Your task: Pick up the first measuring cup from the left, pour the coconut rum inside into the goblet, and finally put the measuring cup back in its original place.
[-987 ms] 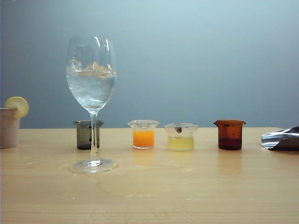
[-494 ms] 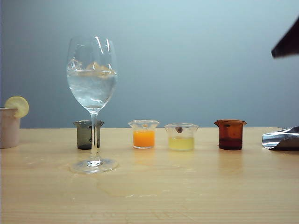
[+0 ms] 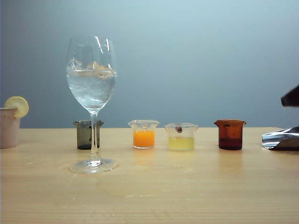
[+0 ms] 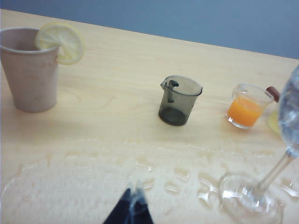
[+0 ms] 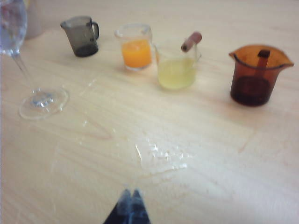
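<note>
Four small cups stand in a row on the table (image 3: 187, 196) in the exterior view. The measuring cup (image 3: 88, 135) is first on the left, upright, just behind the goblet (image 3: 92, 100), whose stem hides part of it. The goblet holds clear liquid and ice.

In the left wrist view, the left gripper (image 4: 129, 210) is pinched closed and holds nothing, well apart from the upright measuring cup (image 4: 178, 100). Water drops lie between them.

In the right wrist view, the right gripper (image 5: 128, 209) is closed too, far from the measuring cup (image 5: 82, 35).
</note>
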Available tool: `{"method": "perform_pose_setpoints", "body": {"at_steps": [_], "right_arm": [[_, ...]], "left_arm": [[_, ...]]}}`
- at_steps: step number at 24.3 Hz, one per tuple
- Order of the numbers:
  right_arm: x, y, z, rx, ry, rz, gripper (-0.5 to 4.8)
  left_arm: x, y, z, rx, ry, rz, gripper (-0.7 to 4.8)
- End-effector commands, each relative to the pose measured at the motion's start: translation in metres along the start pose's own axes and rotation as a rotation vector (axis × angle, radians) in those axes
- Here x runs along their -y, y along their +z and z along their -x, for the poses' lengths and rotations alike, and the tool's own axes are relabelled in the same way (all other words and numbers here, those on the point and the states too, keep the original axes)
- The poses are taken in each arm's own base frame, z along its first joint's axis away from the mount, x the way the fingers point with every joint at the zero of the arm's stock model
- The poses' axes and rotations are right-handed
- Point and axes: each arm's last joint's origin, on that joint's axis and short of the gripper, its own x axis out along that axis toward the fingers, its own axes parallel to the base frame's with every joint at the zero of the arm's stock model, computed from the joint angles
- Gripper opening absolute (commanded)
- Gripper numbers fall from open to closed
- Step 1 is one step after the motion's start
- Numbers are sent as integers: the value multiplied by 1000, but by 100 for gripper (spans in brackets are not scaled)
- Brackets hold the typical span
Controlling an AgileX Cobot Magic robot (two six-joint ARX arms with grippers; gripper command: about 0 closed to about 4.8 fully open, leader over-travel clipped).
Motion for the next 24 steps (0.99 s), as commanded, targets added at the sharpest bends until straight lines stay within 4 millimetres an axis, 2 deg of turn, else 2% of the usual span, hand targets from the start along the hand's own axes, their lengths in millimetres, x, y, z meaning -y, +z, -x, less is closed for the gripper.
{"method": "perform_pose_setpoints", "body": {"at_steps": [1, 6, 18, 24], "right_arm": [[1, -11, -1, -68, -7, -8, -5], [3, -28, -6, -73, -38, -11, -5], [3, -27, -5, -60, -47, -9, 0], [8, -23, 1, 1, -89, -22, 0]], "left_arm": [[0, 3, 0, 27, 14, -44, -5], [-1, -1, 0, -18, 21, -38, -5], [-2, 1, 2, 10, 27, -36, -5], [-17, 3, 4, 29, 181, -14, -5]]}}
